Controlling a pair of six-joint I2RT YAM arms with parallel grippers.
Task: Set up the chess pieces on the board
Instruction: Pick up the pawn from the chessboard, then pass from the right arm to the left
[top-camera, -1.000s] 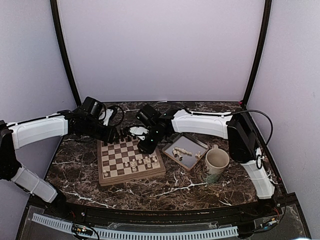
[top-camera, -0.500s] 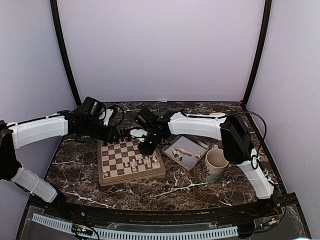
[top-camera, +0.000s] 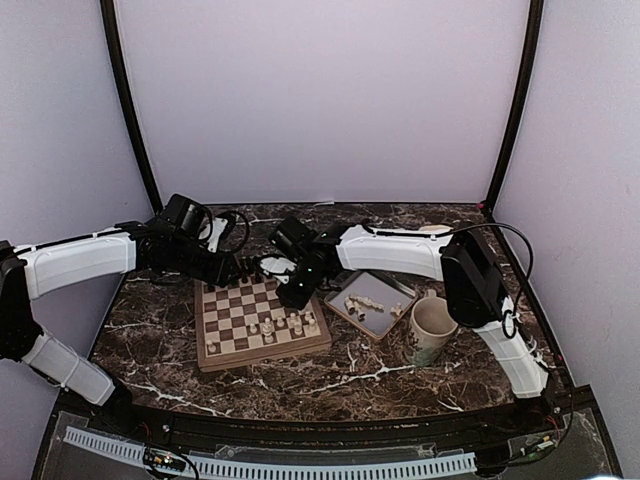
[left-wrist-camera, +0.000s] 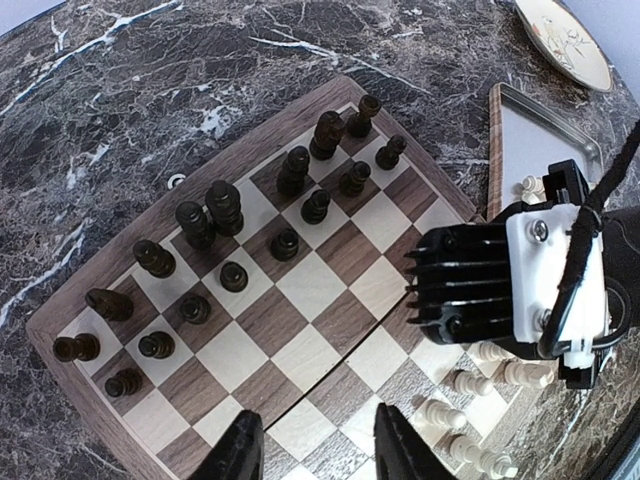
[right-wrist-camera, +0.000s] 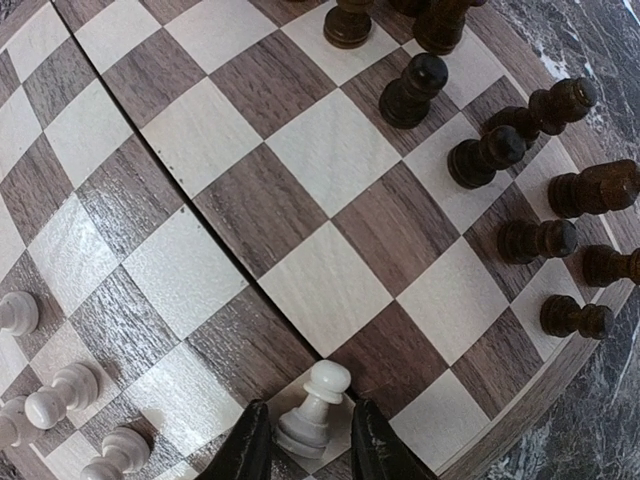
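Observation:
The board (top-camera: 238, 322) lies at mid-table, with dark chessmen (left-wrist-camera: 222, 205) along its far rows and a few cream chess pieces (top-camera: 285, 324) on its near right squares. My right gripper (right-wrist-camera: 308, 440) is low over the board's right edge, its jaws open just wider than a white pawn (right-wrist-camera: 318, 405) that lies tipped over between them on a light square. The left finger (right-wrist-camera: 250, 445) touches the pawn's base; a thin gap shows at the right one. My left gripper (left-wrist-camera: 318, 445) hovers open above the board's middle, with nothing between its fingers.
A grey tray (top-camera: 390, 289) right of the board holds several loose cream pieces (top-camera: 360, 300). A mug (top-camera: 432, 328) stands by the tray's near right corner. A pale plate (left-wrist-camera: 565, 40) lies at the back. The right wrist (left-wrist-camera: 510, 280) hangs over the board's corner.
The right arm has shifted slightly left over the board's right edge and its jaws have narrowed around the white pawn. The left arm has stayed put.

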